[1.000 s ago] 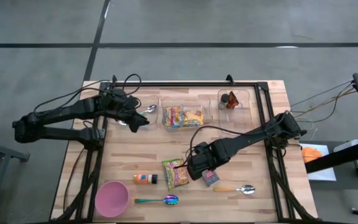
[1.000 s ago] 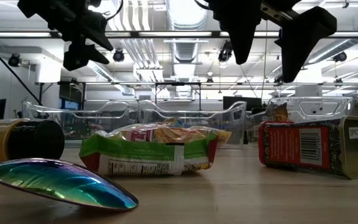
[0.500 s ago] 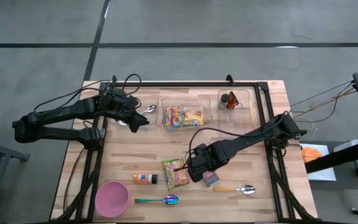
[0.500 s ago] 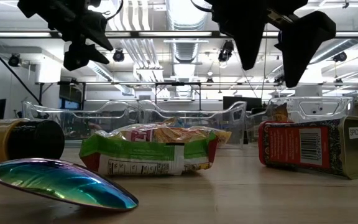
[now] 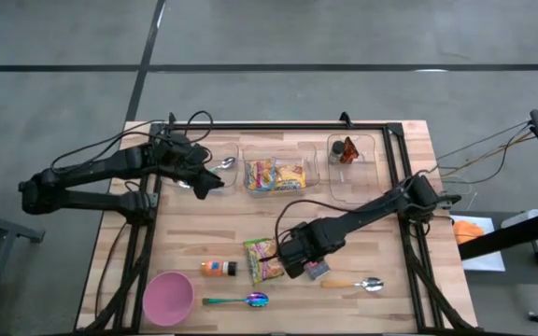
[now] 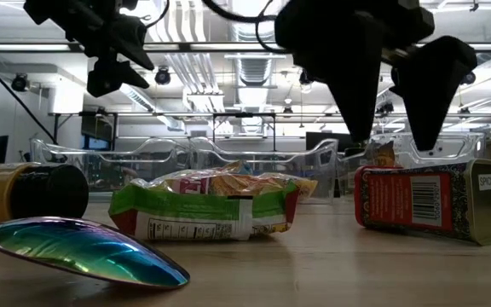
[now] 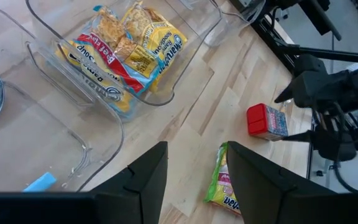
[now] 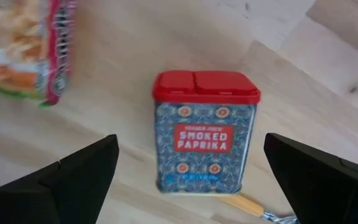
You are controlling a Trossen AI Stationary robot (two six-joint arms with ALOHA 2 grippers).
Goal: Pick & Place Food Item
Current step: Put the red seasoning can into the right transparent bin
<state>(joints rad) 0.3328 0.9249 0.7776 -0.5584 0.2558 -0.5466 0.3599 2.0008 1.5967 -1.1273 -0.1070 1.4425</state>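
Note:
A smoked paprika tin [image 8: 205, 130] with a red lid lies flat on the wooden table [image 5: 194, 229], also seen in the high view [image 5: 318, 270] and the low view [image 6: 433, 200]. My right gripper [image 8: 191, 142] hangs open just above it, pointing down, one finger on each side and touching nothing [image 6: 393, 119]. A green noodle packet [image 5: 264, 259] lies right beside the tin. My left gripper [image 5: 205, 183] waits open above the table's far left, empty [image 7: 194, 177].
At the far edge stand clear bins: one with a spoon [image 5: 225, 164], one with a yellow noodle packet [image 5: 275, 175], one with a small bottle [image 5: 347, 150]. Near the front lie an orange bottle [image 5: 218, 268], a pink bowl [image 5: 168, 297], an iridescent spoon [image 5: 247, 301] and a wooden-handled spoon [image 5: 355, 283].
My right gripper has come down toward the paprika tin, staying open; in the low view its fingers have dropped lower, closer to the tin. The left arm and all objects have kept still.

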